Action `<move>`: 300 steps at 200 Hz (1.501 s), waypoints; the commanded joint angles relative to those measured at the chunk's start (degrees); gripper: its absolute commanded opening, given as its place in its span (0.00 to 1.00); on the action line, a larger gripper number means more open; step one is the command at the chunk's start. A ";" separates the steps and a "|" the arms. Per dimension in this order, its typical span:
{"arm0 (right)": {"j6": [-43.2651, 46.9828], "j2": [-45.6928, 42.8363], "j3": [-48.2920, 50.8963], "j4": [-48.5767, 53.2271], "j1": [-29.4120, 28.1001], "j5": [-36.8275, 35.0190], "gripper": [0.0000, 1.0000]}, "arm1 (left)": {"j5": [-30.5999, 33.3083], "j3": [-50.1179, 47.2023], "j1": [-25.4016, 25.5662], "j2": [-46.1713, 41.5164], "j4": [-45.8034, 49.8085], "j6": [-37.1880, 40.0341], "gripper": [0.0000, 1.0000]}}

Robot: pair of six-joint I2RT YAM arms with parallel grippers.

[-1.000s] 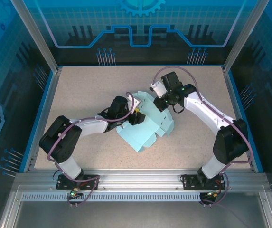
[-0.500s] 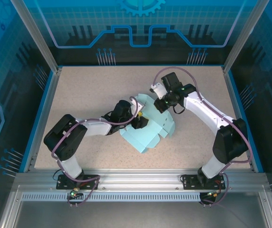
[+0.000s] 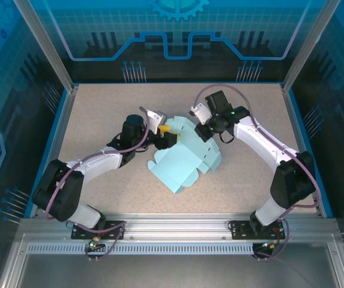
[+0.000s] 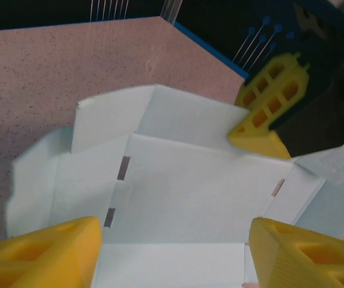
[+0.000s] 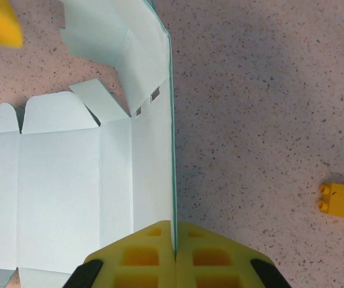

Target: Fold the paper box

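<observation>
Speckled beige desk, blue panels behind it: your paper box lies near the desk's centre, a mostly flat light-blue sheet with its flaps spread. Your right hand sits at the sheet's 1 o'clock, clenched on a raised panel. From the right wrist you see the card's edge run straight into the seam between its closed yellow fingers. Your left hand is at the sheet's 11 o'clock, released, its prongs spread wide over the card; whether they touch it cannot be told. A small yellow block lies on the desk at 3 o'clock in the right wrist view.
</observation>
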State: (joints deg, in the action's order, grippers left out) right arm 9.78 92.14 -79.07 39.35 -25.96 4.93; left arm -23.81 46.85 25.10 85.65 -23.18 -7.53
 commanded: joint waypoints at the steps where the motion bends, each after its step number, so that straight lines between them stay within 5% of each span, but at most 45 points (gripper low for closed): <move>1: 1.16 -1.80 -0.55 0.18 1.08 1.56 0.00 | -6.56 5.14 -1.77 2.28 2.39 -4.48 0.68; 64: 1.11 -0.94 -2.18 1.60 1.48 3.20 0.00 | -10.55 14.50 -3.52 9.74 6.33 -9.32 0.69; 146: 1.46 0.41 -3.43 1.79 1.87 4.89 0.00 | -6.08 18.14 -3.92 10.76 12.58 -4.90 0.71; 189: 1.65 1.20 -4.35 1.94 1.96 6.80 0.00 | -9.27 21.04 -3.94 12.75 12.14 -5.19 0.72; 227: 0.48 0.91 -5.06 2.00 2.17 6.58 0.00 | -16.18 22.07 -3.49 13.35 8.50 -5.96 0.62; 300: -0.73 4.09 -9.30 4.02 2.93 6.80 0.00 | -17.32 19.94 -2.12 12.34 5.47 -5.82 0.52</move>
State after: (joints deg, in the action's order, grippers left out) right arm 9.89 94.41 -85.97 41.65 -23.86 9.78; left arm -38.41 67.29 21.91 98.74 -15.14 -13.61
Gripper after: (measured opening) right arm 0.062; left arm 0.528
